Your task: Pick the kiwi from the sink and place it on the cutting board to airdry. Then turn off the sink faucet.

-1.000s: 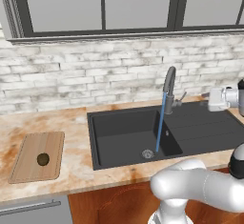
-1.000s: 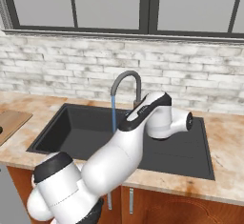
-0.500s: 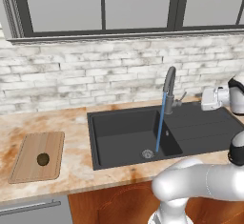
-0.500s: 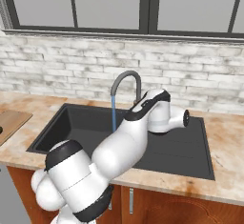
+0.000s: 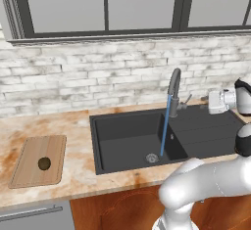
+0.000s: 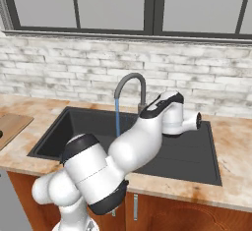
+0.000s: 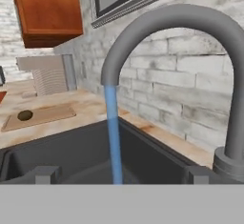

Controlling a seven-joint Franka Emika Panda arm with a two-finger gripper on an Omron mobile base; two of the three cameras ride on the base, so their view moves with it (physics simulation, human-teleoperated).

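Observation:
The kiwi (image 5: 44, 163) lies on the light wooden cutting board (image 5: 29, 168) on the counter left of the black sink (image 5: 122, 126); both also appear small in the hand view, the kiwi (image 7: 25, 115) on the cutting board (image 7: 47, 113). The dark arched sink faucet (image 5: 174, 84) pours a thin blue stream (image 5: 164, 128) down to the drain. My gripper (image 5: 210, 103) hovers over the ribbed drainboard, just right of the faucet's side lever (image 5: 187, 99), pointing at it. Its fingertips (image 7: 45, 173) stand wide apart, open and empty, framing the faucet (image 7: 167, 23).
A white brick wall and dark-framed window run behind the sink. My arm's white links (image 6: 138, 141) arch over the basin's right half. A wooden wall cabinet (image 7: 47, 8) and a grey ribbed object (image 7: 47, 77) are beyond the cutting board. The metal drain (image 5: 152, 158) sits toward the basin's front right.
My hand has drifted left toward the faucet and its lever. The kiwi, board and water stream are unchanged.

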